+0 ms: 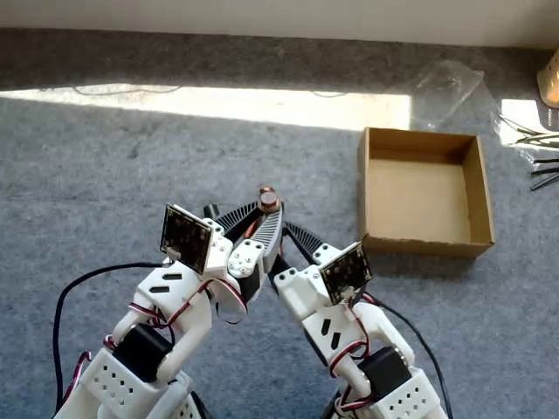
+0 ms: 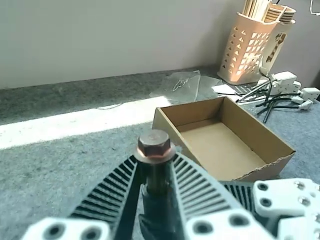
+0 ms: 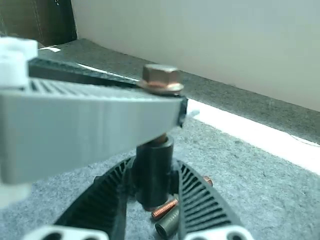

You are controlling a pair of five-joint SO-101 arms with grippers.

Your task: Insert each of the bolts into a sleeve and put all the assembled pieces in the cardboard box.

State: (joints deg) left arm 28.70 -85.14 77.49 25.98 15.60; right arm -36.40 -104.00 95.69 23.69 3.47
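a: where's the bolt?
b: up off the floor where the two arms meet, near the cardboard box but not over it. the left gripper is clamped on the shank just under the head, head up.
a: and the sleeve?
b: upright, pinched in the right gripper, directly below the bolt. the shank tip looks to be at or just inside the sleeve mouth. the head sits well above the rim, so i'd call it started, not seated.
a: progress overall?
b: early. the box floor is bare, so nothing is delivered. a second bolt and a loose sleeve lie side by side on the carpet under the grippers, unassembled. can't tell if there are more.
a: so what's left?
b: seat this pair, box it, then do the spare pair.
a: materials?
b: the bolt is copper-toned metal with a hex head, a flange collar and a threaded shank. the sleeve is a plain dark tube, smooth and matte. the fingers are ribbed black plastic on white bodies. the box is brown corrugated card, shallow, with an open top. the carpet is a grey short pile, so small parts could snag or hide in it.
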